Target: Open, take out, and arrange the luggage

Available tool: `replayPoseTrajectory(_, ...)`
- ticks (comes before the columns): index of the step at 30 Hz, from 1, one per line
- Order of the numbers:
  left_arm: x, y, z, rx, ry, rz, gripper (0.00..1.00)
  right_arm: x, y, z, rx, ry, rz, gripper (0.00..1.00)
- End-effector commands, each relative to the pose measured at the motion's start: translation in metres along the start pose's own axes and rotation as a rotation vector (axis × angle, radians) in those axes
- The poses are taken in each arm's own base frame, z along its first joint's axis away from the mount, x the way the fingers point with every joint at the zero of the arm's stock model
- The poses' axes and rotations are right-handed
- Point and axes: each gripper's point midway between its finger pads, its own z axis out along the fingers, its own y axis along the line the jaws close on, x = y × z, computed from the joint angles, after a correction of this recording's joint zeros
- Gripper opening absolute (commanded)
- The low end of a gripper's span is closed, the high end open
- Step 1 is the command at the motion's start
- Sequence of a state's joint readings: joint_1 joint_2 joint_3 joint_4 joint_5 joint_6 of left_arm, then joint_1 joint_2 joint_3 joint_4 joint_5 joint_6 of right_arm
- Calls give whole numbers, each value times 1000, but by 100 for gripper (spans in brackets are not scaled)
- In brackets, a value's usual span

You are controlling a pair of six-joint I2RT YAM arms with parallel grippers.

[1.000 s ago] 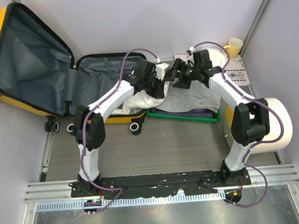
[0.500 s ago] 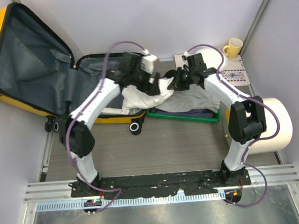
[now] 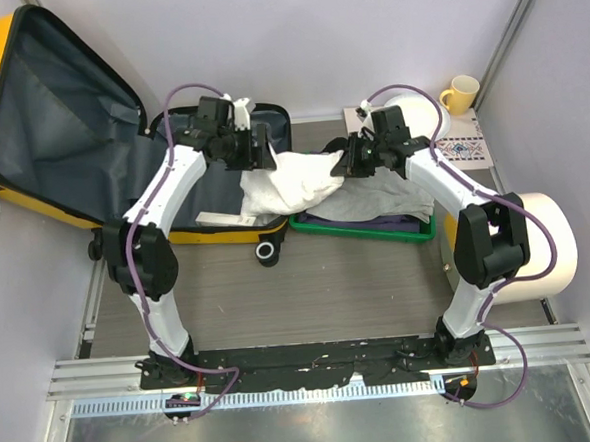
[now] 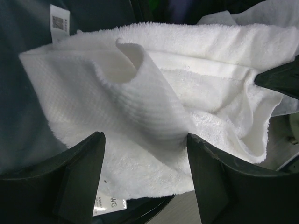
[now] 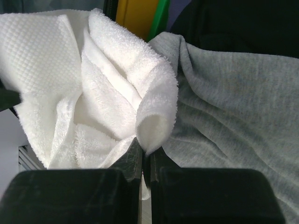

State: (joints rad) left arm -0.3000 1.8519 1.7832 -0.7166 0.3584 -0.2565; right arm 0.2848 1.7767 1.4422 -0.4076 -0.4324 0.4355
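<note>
luggage: a small yellow hard-shell case (image 3: 59,125) lies wide open at the far left of the table (image 3: 329,289). the lid is tilted up and back, and the base lies flat beside it.
look: both halves have dark grey fabric lining. black trim runs round the rims, and small wheels (image 3: 267,251) sit at the corners.
in the base: one end of a white towel (image 3: 293,181) lies here. a pale flat thing at the near edge is too small to tell.
towel: it is bunched and folded, and runs from the base over its right rim towards the green tray (image 3: 376,236).
green tray: just beside the luggage on its right, holding a grey cloth (image 3: 374,201) with something dark under it.
left gripper (image 4: 144,137): the jaws are spread wide over the towel (image 4: 154,93) and pinch nothing.
right gripper (image 5: 142,156): the jaws are pressed together on a folded edge of the towel (image 5: 117,84), above the grey cloth (image 5: 224,93).
yellow mug (image 3: 460,93): at the far right corner. what is inside cannot be seen.
</note>
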Motion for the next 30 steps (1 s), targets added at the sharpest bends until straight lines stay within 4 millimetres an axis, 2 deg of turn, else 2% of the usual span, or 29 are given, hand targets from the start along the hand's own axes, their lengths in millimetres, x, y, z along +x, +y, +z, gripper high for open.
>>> replayPoseTrajectory(1, 7, -7, 15, 63, 45, -65, 69, -20, 29, -24, -82, -106, -177, 1)
replayPoseTrajectory(3, 8, -10, 7, 103, 63, 18, 64, -18, 25, -24, -68, -104, -212, 1)
replayPoseTrajectory(4, 6, -17, -6, 173, 51, 47, 64, -18, 24, -25, -67, -103, -230, 1)
replayPoseTrajectory(6, -3, -10, -21, 159, 4, 163, 64, -17, 21, -24, -56, -104, -289, 1)
replayPoseTrajectory(7, -20, -8, -34, 135, -35, 218, 65, -17, 22, -24, -55, -107, -309, 1)
replayPoseTrajectory(8, -28, -2, -40, 88, -43, 273, 66, -17, 22, -24, -53, -109, -323, 1)
replayPoseTrajectory(9, -28, 0, -47, 72, -19, 330, 67, -18, 23, -25, -52, -114, -339, 1)
replayPoseTrajectory(10, -50, -8, -58, 58, -71, 375, 68, -17, 24, -25, -55, -114, -340, 1)
replayPoseTrajectory(12, -52, -6, -49, 46, -39, 396, 73, -16, 26, -25, -63, -118, -349, 1)
replayPoseTrajectory(13, -64, -20, -52, 56, -66, 429, 73, -15, 26, -25, -65, -117, -356, 1)
replayPoseTrajectory(14, -58, -15, -33, 55, -23, 421, 74, -14, 27, -26, -67, -120, -362, 1)
replayPoseTrajectory(16, -60, -20, -21, 46, -16, 419, 75, -11, 27, -27, -67, -118, -372, 1)
replayPoseTrajectory(17, -52, -13, -3, 45, 21, 404, 75, -11, 26, -27, -67, -118, -373, 1)
replayPoseTrajectory(20, -44, -7, 18, 46, 57, 359, 75, -11, 28, -27, -70, -121, -383, 1)
replayPoseTrajectory(21, -34, -2, 26, 46, 97, 346, 75, -12, 27, -27, -66, -123, -382, 1)
replayPoseTrajectory(23, -20, 6, 32, 36, 147, 347, 75, -13, 28, -28, -66, -129, -386, 1)
replayPoseTrajectory(25, 1, 15, 31, 19, 216, 347, 76, -12, 27, -26, -66, -124, -383, 1)
replayPoseTrajectory(30, 37, 29, 24, 2, 314, 385, 74, -11, 27, -26, -70, -120, -382, 1)
